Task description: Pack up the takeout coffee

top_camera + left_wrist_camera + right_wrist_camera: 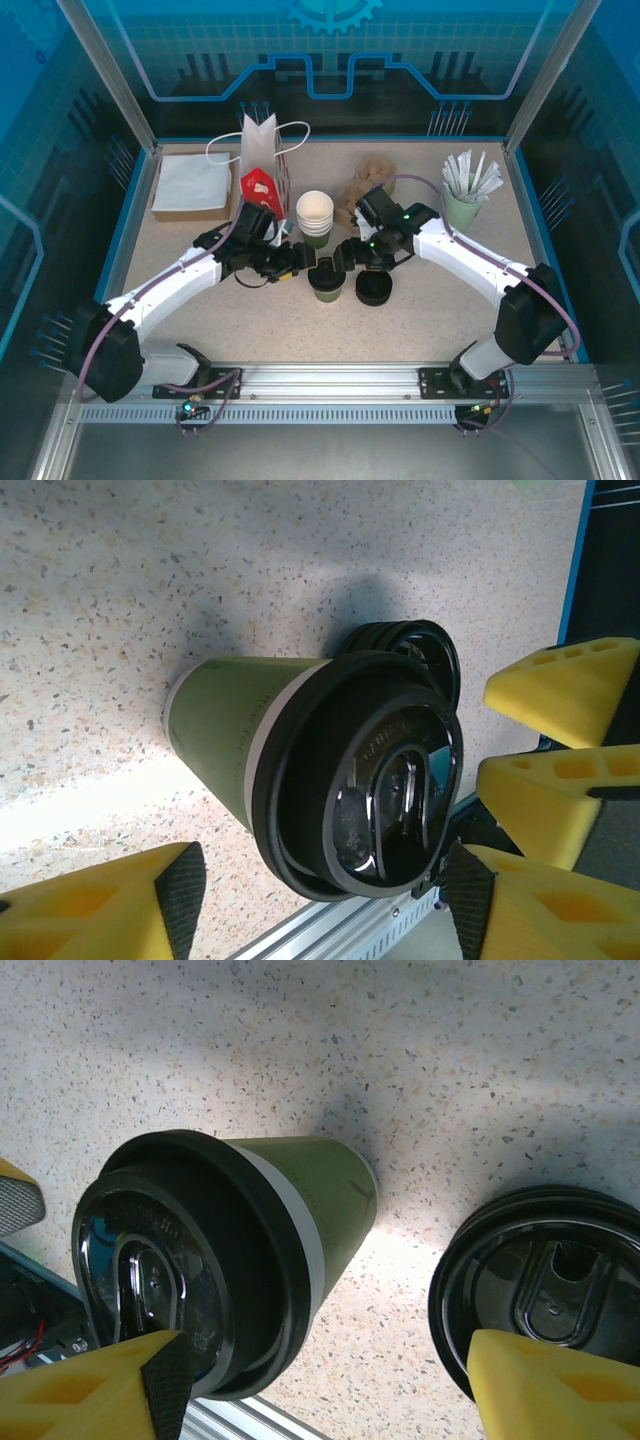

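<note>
Although the takeout coffee (326, 283) already wears its black lid, it stands near the middle of the table (250, 325), not yet packed into anything. From the right wrist a white band of rim shows under the lid on one side, so I judge the lid may not be pressed fully home. What is left is to seat it if needed, grip the cup and carry it to its packing. That is most likely the brown carrier (365, 180) or the white paper bag (262, 150) at the back; which one I cannot tell. The left gripper (298, 264) is spread, its fingers either side of the lid without pinching it. The right gripper (345, 257) is spread wide too, one finger by the lid, the other over the stack of spare lids (374, 289). Room is tight: the two grippers meet almost nose to nose over the cup, the spare lids sit just beside it on the right, and the stack of white cups (315, 214) stands close behind. Bare tabletop lies open toward the front rail (330, 378) and out to both sides
</note>
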`<state>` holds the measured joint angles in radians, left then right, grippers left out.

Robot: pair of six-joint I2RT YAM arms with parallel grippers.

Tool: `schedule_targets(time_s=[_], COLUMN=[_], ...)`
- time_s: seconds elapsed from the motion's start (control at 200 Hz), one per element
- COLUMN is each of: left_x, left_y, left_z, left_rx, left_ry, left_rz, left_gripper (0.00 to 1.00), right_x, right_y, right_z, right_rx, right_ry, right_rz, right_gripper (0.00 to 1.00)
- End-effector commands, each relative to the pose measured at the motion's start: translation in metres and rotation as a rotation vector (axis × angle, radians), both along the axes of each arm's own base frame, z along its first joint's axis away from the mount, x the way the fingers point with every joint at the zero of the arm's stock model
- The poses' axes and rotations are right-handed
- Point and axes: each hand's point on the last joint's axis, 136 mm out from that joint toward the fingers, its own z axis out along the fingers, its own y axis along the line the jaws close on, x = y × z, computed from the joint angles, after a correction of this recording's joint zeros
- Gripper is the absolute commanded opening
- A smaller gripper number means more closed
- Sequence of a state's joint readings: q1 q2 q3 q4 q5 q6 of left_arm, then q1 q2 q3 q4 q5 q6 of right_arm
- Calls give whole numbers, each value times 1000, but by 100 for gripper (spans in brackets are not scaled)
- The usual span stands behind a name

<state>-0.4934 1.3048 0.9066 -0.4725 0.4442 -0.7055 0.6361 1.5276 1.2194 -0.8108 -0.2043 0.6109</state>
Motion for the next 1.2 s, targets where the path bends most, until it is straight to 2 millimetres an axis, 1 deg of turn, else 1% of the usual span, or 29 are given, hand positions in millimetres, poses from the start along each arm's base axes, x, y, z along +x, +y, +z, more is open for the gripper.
schedule_targets(time_s=[0.0, 0.095, 0.27, 0.5, 0.891, 1.196], left_x=[-7, -8, -10, -13, -17, -18], left_y=[1, 1, 0, 3, 6, 17], left_z=[-13, -18, -26, -38, -48, -62], left_rx=[3, 10, 16, 44, 69, 142], left_ry=[50, 60, 87, 116, 135, 144], left_rz=[-13, -18, -32, -34, -47, -32], left_gripper=[65, 64, 63, 62, 61, 57], right_x=[1, 0, -1, -7, -17, -18], right_y=[15, 17, 18, 14, 3, -2], right_z=[7, 5, 2, -7, -25, -39], right_rx=[39, 38, 26, -14, -88, -138], right_ry=[3, 10, 30, 59, 116, 145], right_rz=[17, 24, 28, 35, 45, 53], right_gripper=[74, 72, 69, 64, 52, 49])
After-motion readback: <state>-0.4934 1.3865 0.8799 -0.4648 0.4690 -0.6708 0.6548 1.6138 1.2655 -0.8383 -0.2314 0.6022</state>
